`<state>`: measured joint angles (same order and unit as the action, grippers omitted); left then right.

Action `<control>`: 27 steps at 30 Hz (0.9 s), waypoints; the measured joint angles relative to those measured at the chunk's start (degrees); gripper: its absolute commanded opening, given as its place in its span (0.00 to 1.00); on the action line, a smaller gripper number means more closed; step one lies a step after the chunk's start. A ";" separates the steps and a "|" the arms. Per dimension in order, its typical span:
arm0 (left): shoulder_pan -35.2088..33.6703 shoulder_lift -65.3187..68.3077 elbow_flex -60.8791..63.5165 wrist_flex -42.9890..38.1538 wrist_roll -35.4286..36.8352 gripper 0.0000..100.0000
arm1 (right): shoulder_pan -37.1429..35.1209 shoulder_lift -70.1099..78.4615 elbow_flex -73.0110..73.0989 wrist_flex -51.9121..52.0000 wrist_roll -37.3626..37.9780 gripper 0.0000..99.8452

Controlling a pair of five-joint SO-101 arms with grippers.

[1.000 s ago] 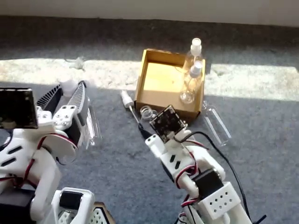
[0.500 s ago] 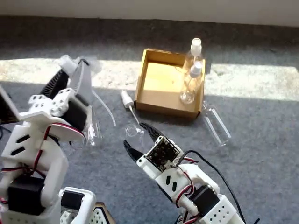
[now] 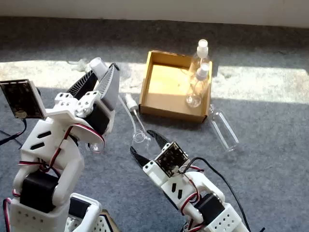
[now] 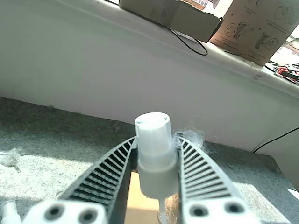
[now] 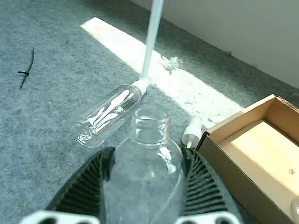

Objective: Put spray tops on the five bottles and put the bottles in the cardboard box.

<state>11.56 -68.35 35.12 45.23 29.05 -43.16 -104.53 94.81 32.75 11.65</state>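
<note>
Clamping spray top [image 4: 153, 128] in left pincer [image 4: 157, 144], with dip tube [image 5: 150, 37] dangling below. Gripping open bottle [image 5: 149, 140] in right pincer [image 5: 147, 154], neck near tube, not yet threaded. Risks missing neck through tube sway or bottle tilt. Cardboard box [image 3: 164, 82] beyond right pincer.

The cardboard box [image 3: 169, 112] sits upper centre on the carpet [image 3: 270, 159], with two capped bottles [image 3: 195, 87] standing at its right side, apparently inside. A loose spray top [image 3: 130, 102] lies just left of it. An open bottle [image 3: 224, 129] lies beside its lower right corner.
</note>
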 measured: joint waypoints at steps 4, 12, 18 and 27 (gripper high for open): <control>0.09 -0.62 2.29 -2.20 0.00 0.01 | 0.18 0.00 0.00 0.00 0.00 0.00; 0.09 0.00 10.37 -8.97 -0.79 0.01 | 0.35 0.00 0.00 0.00 0.00 0.00; 0.97 0.00 13.54 -9.41 -1.05 0.01 | 0.44 0.00 0.00 0.00 0.00 0.00; 8.79 0.00 21.63 -9.41 -4.66 0.01 | 0.88 0.00 0.00 0.00 -0.18 0.00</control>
<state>20.35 -68.35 56.75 35.82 24.40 -42.29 -104.53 94.81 32.75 11.47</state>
